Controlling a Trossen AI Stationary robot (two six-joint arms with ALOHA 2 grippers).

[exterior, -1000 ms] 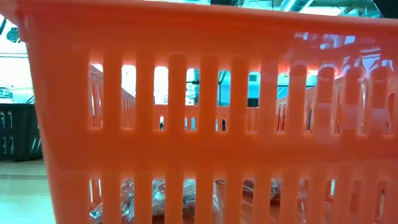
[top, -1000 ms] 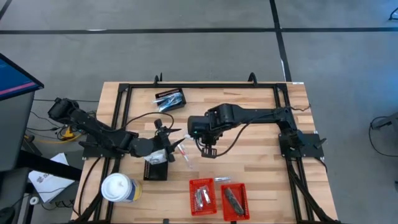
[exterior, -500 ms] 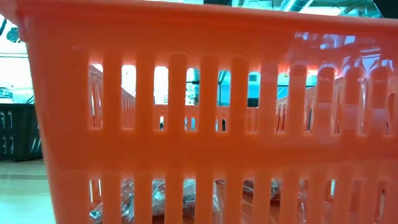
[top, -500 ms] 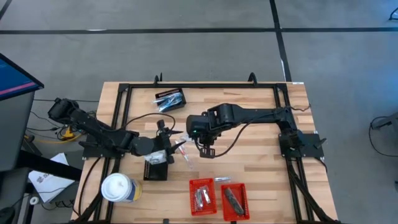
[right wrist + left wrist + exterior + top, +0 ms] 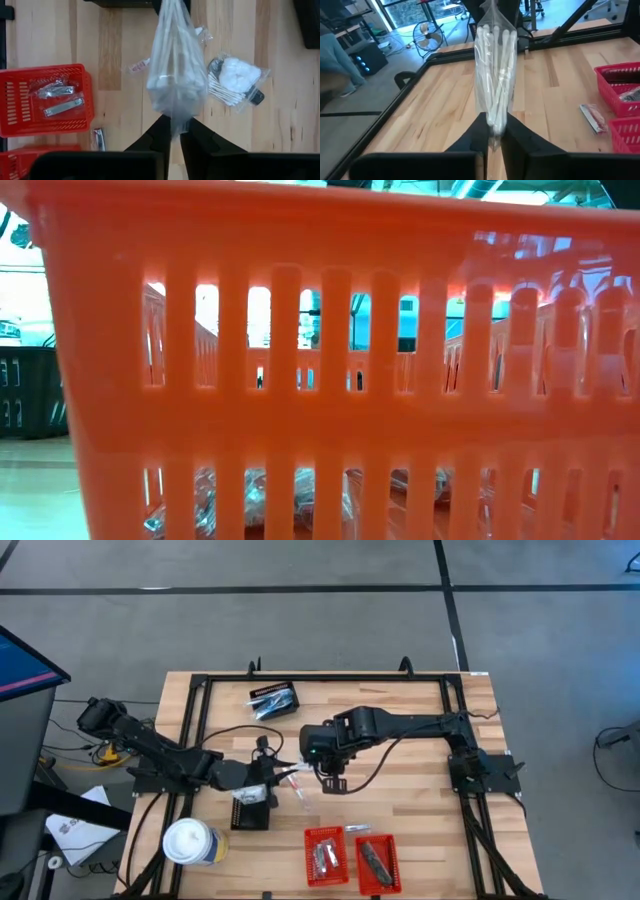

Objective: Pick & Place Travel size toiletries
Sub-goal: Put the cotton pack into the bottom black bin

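Note:
A clear-wrapped packet of white sticks (image 5: 298,774) is lifted above the middle of the table, between my two grippers. My left gripper (image 5: 492,136) is shut on one end of it, reaching in from the table's left. My right gripper (image 5: 172,131) is shut on the other end, slanting down from the right. On the table below lie a packet of cotton swabs and pads (image 5: 235,82) and a thin pinkish tube (image 5: 137,65). A small sachet (image 5: 592,117) lies flat beside the red baskets. My left gripper pinches the packet's near end (image 5: 493,125) between its two fingers. The fingers come nearly level from the table's left, along the packet's length. The packet is clear of the table and runs away from the fingers to the other gripper. My right gripper pinches the clear wrap at the packet's opposite end (image 5: 172,116) between its two fingers, slanting down from above. The packet is clear of the table, its sticks bunched in the wrap between the two holds.
Two red baskets (image 5: 325,857) (image 5: 377,865) with items stand at the near edge; one (image 5: 320,380) fills the low view. A black basket (image 5: 272,700) with silvery items stands at the far side, another (image 5: 250,812) under the left arm. A white cup (image 5: 190,842) is at the near left.
My left gripper has turned a little at the wrist and shut on the packet's end. Both arms have stayed where they were, and the packet stays lifted between them.

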